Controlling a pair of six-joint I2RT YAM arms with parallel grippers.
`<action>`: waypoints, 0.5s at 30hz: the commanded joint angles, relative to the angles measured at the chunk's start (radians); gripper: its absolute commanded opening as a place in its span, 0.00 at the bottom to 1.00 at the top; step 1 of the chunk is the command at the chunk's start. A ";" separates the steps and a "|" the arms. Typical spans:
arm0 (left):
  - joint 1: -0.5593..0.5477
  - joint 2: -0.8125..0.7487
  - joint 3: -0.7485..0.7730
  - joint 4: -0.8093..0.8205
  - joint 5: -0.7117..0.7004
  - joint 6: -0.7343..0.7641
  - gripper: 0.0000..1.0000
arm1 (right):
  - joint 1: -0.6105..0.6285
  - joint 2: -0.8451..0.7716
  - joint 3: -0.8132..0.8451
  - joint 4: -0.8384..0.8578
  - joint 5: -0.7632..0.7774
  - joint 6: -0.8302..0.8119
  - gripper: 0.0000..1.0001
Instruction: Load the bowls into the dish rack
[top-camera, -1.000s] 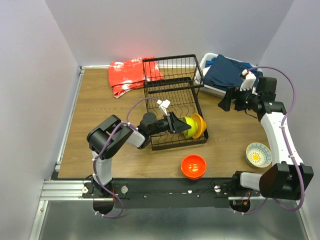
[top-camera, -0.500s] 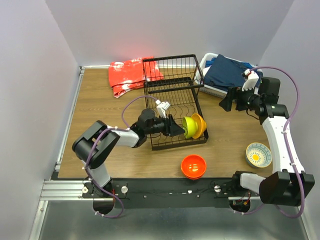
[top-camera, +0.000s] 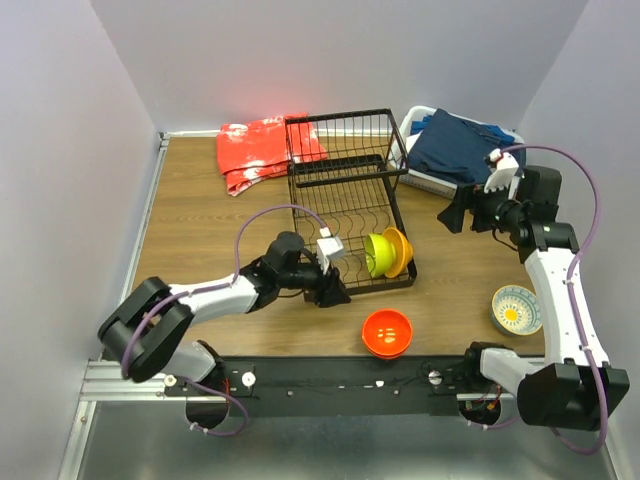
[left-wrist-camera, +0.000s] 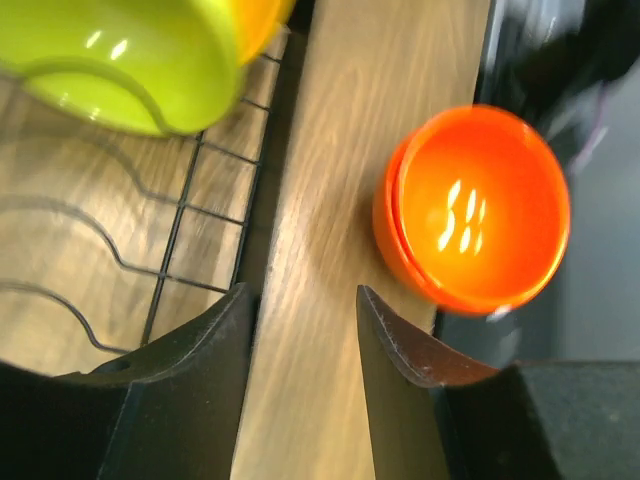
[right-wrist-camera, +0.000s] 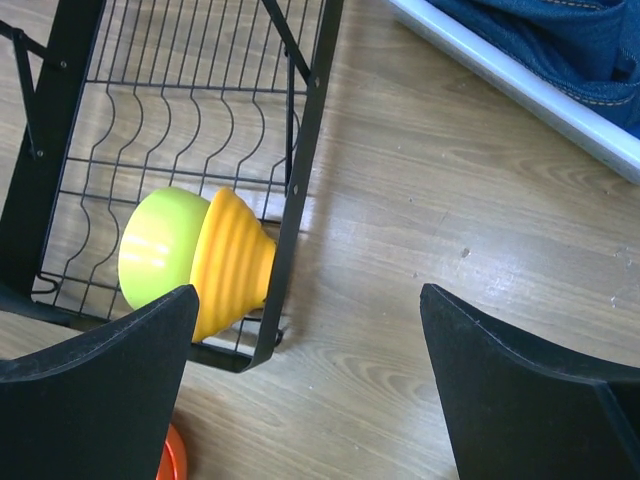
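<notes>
**A:** Where are the bowls sitting?

**B:** Two are lying on their sides in the front right corner of the dish rack (top-camera: 340, 177). The lime green bowl (top-camera: 376, 254) is pressing against the yellow-orange bowl (top-camera: 397, 250). The red-orange bowl (top-camera: 387, 332) is sitting upright on the counter (top-camera: 200, 220) just in front of the rack, near the counter's edge. The white patterned bowl (top-camera: 517, 309) is resting well off to the rack's front right.

**A:** And the pincers?

**B:** The left pincer (left-wrist-camera: 300, 310) is hovering at the rack's front edge, jaws parted, gripping nothing. The right pincer (right-wrist-camera: 308, 300) is hanging right of the rack, spread wide, holding nothing.

**A:** Other containers?

**B:** A white basket (top-camera: 420, 180) at the rack's back right is holding a blue cloth (top-camera: 455, 145). A red cloth (top-camera: 262, 150) is lying at its back left.
</notes>
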 joint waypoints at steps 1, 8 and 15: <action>-0.125 -0.149 0.043 -0.340 0.072 0.497 0.52 | -0.008 -0.055 -0.031 0.001 -0.014 0.002 1.00; -0.285 -0.170 0.114 -0.423 -0.043 0.654 0.53 | -0.008 -0.114 -0.069 0.004 0.118 -0.015 1.00; -0.300 -0.173 0.097 -0.291 -0.269 0.598 0.53 | -0.008 -0.117 -0.069 0.036 0.121 0.001 1.00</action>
